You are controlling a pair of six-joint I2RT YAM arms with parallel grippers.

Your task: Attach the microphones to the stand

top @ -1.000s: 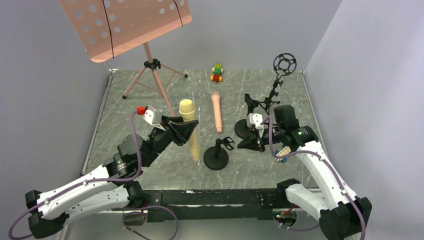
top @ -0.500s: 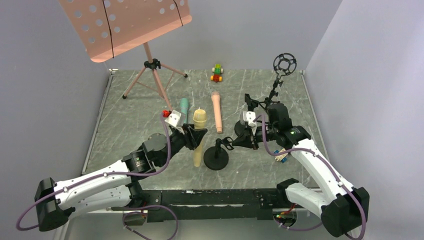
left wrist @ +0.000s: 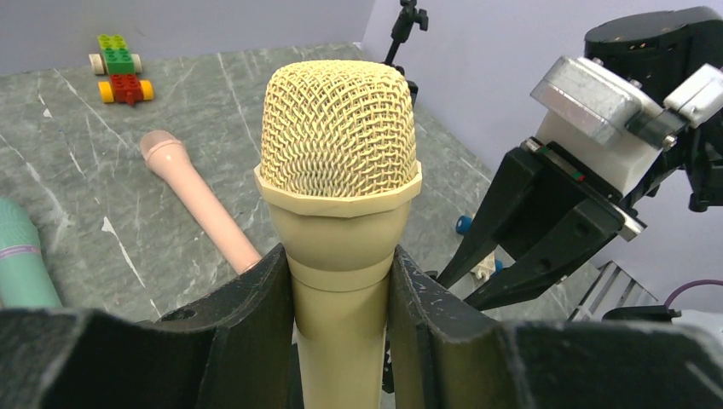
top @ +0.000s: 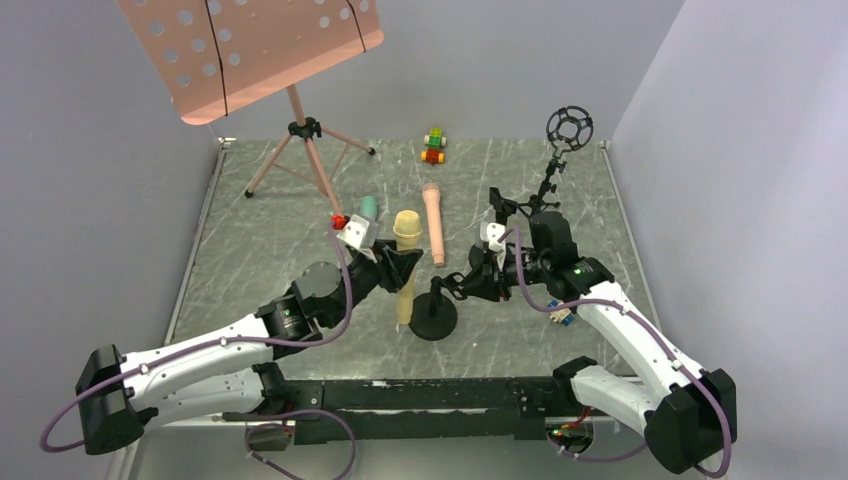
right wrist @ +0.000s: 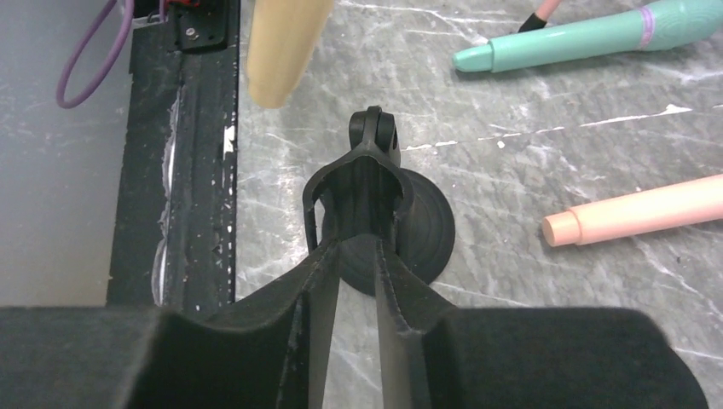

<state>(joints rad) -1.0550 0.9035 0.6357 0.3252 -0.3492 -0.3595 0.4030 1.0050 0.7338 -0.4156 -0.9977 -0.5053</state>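
The left gripper held the yellow microphone tight in its jaws, upright, mid-frame in the top view, just left of the black stand. The right gripper had its jaws at the stand's clip; I could not tell if they gripped it. The pink microphone and teal microphone lay on the table.

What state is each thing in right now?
yellow microphone, upright, gripped by left gripper
pink microphone, lying loose on table
teal microphone, lying loose
small black stand, upright, clip empty
right gripper, opening at its clip
music stand, standing on tripod
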